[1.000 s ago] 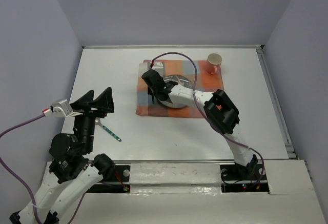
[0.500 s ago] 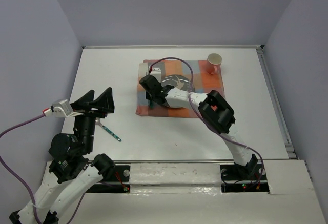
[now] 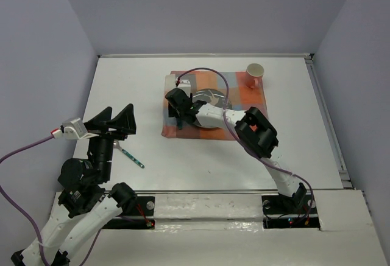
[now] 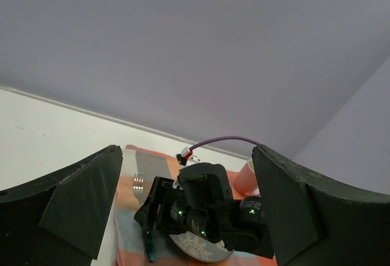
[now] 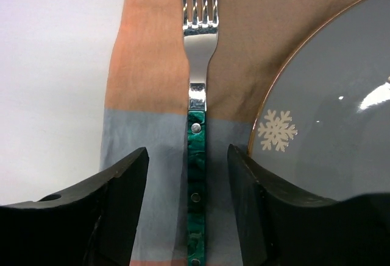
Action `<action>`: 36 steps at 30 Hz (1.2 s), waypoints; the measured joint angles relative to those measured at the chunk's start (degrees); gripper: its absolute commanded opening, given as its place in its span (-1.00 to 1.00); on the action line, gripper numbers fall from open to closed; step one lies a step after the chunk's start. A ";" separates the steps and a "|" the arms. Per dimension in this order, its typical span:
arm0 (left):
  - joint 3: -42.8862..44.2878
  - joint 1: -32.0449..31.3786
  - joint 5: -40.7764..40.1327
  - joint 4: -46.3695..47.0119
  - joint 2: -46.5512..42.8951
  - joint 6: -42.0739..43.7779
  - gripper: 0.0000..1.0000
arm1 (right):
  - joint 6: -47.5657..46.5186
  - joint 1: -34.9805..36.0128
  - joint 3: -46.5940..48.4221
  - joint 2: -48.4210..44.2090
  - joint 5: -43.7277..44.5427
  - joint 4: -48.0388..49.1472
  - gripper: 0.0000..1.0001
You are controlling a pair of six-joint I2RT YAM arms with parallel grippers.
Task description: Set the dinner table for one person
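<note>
Across the far middle of the worktop (image 3: 122, 83): checkered cloth (image 3: 247, 101), orange and blue, lying flat on the white surface.
plate (image 5: 329, 114): grey, thin gold rim, white snowflake print; on the cloth about its middle; largely hidden under the right forearm in the top view.
fork (image 5: 196, 126): steel tines, green riveted handle; flat on the left strip of the cloth, just beside the plate but clear of its rim; tines toward the far edge.
cup (image 3: 255, 71): pinkish, upright, at the far right corner of the cloth.
right arm, pose: stretched out from its base at the near edge, elbow raised above the near right part of the cloth, forearm angled left across the plate, wrist tipped down over the fork.
right pincer (image 5: 187, 181): parted, one finger on each side of the fork handle with cloth showing between finger and handle on both sides; nothing gripped.
left arm, pose: folded back at the near left, wrist held up above the worktop, aimed toward the far side.
left pincer (image 3: 116, 119): spread wide, empty, well apart from the cloth.
green-handled utensil (image 3: 131, 156): flat on bare worktop near the left pincer; kind not discernible.
</note>
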 measured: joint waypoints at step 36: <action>0.00 6.16 -0.92 0.85 1.77 2.54 0.98 | -29.29 20.70 2.49 4.98 -23.08 7.78 -1.00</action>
